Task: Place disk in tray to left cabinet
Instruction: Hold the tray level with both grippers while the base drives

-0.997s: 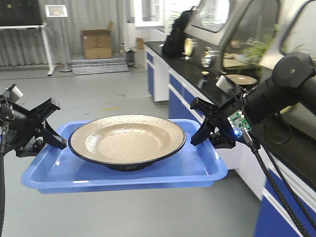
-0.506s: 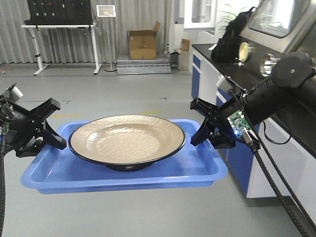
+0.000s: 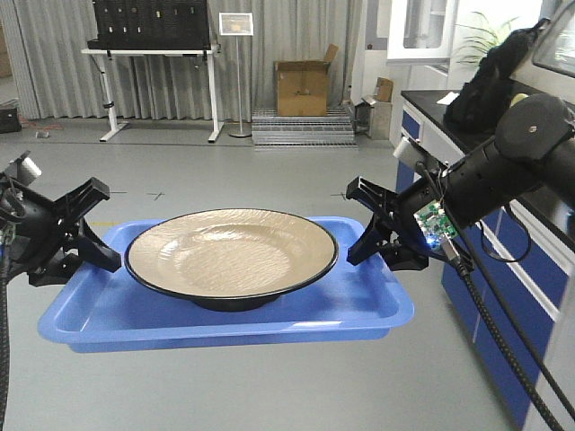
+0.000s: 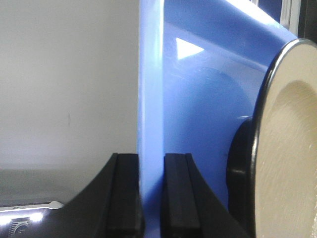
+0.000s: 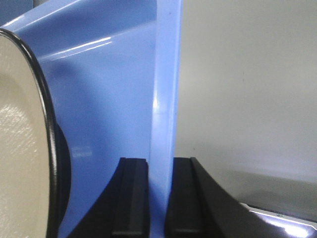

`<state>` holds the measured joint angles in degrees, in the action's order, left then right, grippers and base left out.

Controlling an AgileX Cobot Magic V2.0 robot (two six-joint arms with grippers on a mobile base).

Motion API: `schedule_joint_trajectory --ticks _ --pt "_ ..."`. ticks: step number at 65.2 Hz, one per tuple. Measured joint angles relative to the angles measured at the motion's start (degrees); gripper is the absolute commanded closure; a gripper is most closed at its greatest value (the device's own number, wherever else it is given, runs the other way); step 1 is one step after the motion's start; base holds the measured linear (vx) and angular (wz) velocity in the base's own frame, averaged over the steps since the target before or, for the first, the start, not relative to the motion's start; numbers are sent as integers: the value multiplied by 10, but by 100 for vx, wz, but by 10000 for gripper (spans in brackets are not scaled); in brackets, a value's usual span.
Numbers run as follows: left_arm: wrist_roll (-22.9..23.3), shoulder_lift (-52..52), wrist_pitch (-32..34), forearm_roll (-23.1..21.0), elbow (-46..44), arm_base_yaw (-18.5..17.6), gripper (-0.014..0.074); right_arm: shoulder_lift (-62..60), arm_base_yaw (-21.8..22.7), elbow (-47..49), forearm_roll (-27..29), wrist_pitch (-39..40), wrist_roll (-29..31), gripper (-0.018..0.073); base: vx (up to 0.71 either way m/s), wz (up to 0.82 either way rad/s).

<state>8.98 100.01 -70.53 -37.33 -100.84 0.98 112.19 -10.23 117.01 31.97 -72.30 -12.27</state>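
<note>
Tray (image 3: 108, 314) hangs level, long axis left to right.

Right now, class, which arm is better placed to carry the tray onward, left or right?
Neither alone: the left gripper and right gripper each clamp an opposite rim of the tray, with the disk sitting mid-tray. Probably both must move together.

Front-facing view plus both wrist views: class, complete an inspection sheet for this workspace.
Surface: grey floor; tray held above it.
Job's things: disk sits in tray; left cabinet not seen.
Clutter: cardboard box by far wall.
Pincers: left pincer and right pincer each shut on tray's rim.
Cables: black cable hangs from right arm.
Surroundings: blue-fronted counter at right, white desk at back.
</note>
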Motion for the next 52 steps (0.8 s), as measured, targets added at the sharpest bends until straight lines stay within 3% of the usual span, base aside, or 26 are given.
schedule_joint_trajectory --ticks 52 --pt "0 0 0 0 0 0 596 0 0 0 0 -1 0 564 52 7"
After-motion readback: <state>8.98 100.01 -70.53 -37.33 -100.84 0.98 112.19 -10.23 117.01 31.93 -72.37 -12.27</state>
